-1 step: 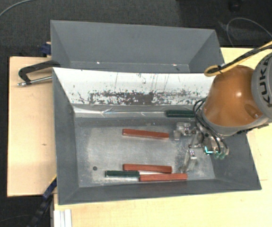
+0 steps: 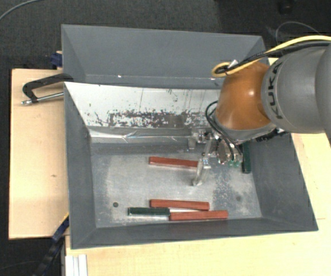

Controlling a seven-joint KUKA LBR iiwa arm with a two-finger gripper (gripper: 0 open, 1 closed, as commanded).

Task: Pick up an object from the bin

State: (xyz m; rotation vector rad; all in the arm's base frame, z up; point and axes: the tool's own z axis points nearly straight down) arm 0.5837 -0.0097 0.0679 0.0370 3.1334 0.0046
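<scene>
My gripper (image 2: 202, 169) hangs low over the middle of the bin floor, under the orange wrist cover. Its tip is at the right end of a flat red-brown stick (image 2: 172, 162) that lies crosswise in the bin's middle. Whether it touches the stick I cannot tell. A short dark green stick (image 2: 246, 161) stands close against the gripper's right side, partly hidden by the wrist.
Along the front wall lie two more red-brown sticks (image 2: 179, 204) (image 2: 200, 215) and a dark green stick (image 2: 148, 211), end to end and side by side. A small dark speck (image 2: 115, 205) sits on the floor at the front left.
</scene>
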